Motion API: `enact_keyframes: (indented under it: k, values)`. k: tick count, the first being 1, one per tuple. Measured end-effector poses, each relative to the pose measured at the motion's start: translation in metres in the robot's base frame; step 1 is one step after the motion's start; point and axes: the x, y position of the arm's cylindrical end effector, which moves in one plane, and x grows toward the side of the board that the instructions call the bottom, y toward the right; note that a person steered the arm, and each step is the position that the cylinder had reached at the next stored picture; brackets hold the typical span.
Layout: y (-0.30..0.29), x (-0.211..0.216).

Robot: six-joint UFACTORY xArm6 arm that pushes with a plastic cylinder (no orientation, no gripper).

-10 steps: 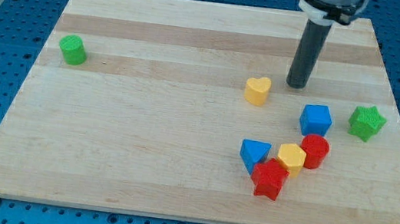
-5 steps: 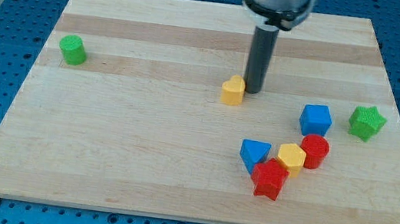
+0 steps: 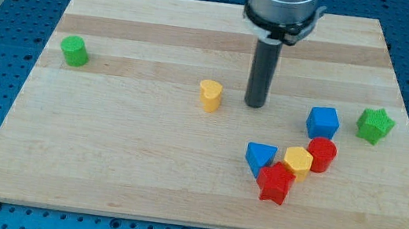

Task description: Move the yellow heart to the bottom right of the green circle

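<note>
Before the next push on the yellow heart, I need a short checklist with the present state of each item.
1. My tip in view: ok.
2. My tip touching the yellow heart: not ok, a gap separates them; tip is on its right.
3. Heart at bottom right of green circle: not ok, far to the view's right.
4. Path leftward toward circle free of blocks: ok.
5. Blue cube away from my tip: ok.

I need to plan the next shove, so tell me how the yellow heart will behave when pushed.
The yellow heart looks small and rigid, so it probably slides easily on the smooth wooden board. Its lobed, pointed outline may make it spin if struck off-centre. My tip stands apart at the view's right of it, well placed for a leftward push toward the green circle.
</note>
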Motion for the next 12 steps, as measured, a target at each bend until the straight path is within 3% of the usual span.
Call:
enact_keyframes:
  k: [6,8,9,12]
  values:
    - [-0.174,-0.020]
    - [-0.180,-0.022]
    - [-0.179,0.013]
    - [-0.201,0.005]
